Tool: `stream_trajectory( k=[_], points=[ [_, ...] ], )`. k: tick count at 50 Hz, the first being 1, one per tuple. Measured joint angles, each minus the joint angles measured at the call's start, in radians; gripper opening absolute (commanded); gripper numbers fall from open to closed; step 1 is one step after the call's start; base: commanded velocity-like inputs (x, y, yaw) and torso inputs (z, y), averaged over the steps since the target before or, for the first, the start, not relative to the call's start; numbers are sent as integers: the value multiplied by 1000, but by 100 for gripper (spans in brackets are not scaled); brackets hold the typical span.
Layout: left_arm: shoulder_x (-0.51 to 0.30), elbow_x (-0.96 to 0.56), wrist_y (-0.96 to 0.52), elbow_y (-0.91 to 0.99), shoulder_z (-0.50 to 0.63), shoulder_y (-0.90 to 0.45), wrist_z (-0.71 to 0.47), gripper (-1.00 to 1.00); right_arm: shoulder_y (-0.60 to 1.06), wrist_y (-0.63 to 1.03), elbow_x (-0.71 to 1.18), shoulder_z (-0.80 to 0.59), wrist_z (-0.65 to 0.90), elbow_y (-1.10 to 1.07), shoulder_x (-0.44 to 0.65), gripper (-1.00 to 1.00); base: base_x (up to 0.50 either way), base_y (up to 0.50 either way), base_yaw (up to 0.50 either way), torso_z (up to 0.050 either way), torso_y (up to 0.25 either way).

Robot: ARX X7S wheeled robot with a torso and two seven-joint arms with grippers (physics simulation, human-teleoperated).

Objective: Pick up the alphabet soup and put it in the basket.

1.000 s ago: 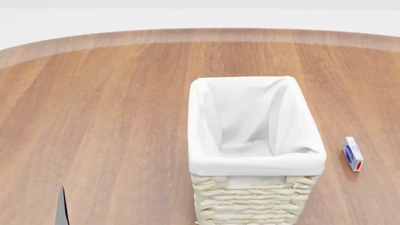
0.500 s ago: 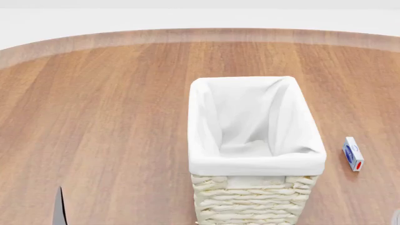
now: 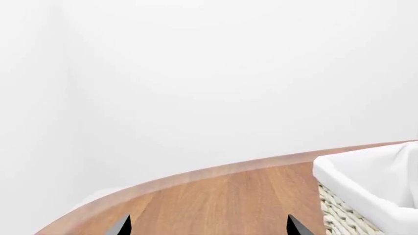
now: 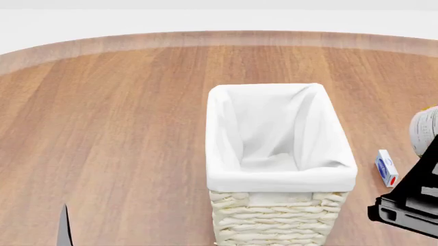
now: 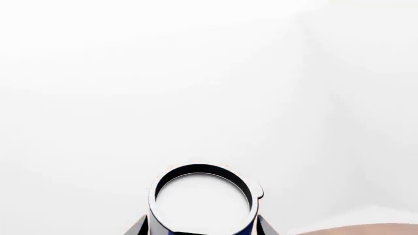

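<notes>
Head view has the basket (image 4: 277, 154) mid-table, right gripper (image 4: 421, 169) beside it holding up the alphabet soup (image 4: 424, 130). Right wrist view shows jaws clamping the can. Left wrist view: left gripper (image 3: 205, 226) spread wide, holding nothing.

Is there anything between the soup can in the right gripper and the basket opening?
Nothing visible. The alphabet soup can, held in the right gripper, hangs beside the basket; the opening is unobstructed. The small box lies lower, on the table.

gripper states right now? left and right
Left gripper: open, holding nothing, fingertips apart over the table.
Right gripper: shut on the alphabet soup, fingers on either side of the can.
</notes>
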Motion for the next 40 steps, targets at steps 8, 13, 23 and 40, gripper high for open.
stream_trajectory(
  k=[8, 13, 23, 40],
  points=[
    [-2, -4, 2, -3, 1, -1, -2, 100, 163, 74, -8, -97, 42, 32, 7, -100, 0, 0, 0, 0, 0],
    [-4, -6, 3, -3, 0, 0, -5, 100, 267, 106, -28, -165, 54, 73, 2, -100, 0, 0, 0, 0, 0],
    [-7, -10, 4, -2, -1, 0, -9, 100, 455, 144, -72, -282, 49, 183, -20, -100, 0, 0, 0, 0, 1],
    [-12, -18, 10, -8, -3, 0, -15, 100, 707, 105, -163, -440, -10, 496, -102, -100, 0, 0, 0, 0, 1]
  ],
)
